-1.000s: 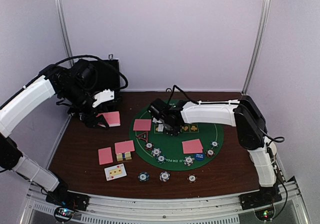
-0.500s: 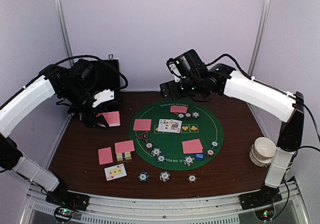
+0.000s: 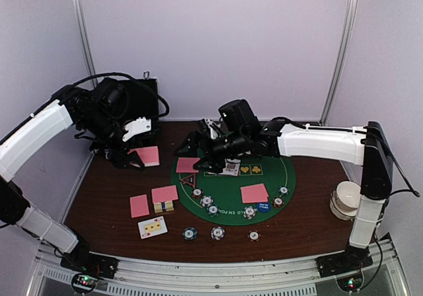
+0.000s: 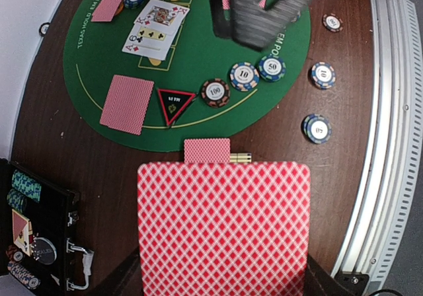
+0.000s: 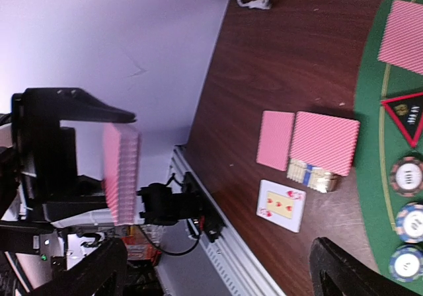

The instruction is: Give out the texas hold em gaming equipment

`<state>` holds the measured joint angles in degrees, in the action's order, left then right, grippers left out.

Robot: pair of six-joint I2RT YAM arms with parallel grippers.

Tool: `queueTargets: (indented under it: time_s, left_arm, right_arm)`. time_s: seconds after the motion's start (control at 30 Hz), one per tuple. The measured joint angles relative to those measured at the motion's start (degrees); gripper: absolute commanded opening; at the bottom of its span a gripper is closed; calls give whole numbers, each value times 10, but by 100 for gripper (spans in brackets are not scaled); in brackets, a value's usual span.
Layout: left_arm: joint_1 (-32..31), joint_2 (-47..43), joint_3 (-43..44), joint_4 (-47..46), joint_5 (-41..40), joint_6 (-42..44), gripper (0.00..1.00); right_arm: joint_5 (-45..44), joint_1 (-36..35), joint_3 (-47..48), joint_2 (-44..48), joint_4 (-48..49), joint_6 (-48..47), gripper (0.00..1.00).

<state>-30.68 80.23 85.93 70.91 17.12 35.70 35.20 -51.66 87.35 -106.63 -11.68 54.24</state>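
Clamping deck [image 4: 223, 226] in left gripper [image 3: 135, 157]; holding right gripper [image 3: 197, 149] wide apart, seemingly empty. Could scatter deck if swung left too fast.

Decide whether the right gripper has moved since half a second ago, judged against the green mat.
Yes. The right gripper swung from beyond the green mat's far edge down toward its left side.

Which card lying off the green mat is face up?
The white card with red symbols, nearest the front; its two neighbours show pink backs.
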Motion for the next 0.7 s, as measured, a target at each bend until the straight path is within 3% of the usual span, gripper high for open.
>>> queueTargets:
  time_s: [0.27,0.7]
  left_arm:
    - [0,0,0,-2,0,0,0]
    - [0,0,0,-3,4,0,0]
  right_arm:
    - [71,-24,5,-38,129,88,99]
    - [110,-34,56,-108,223,158,100]
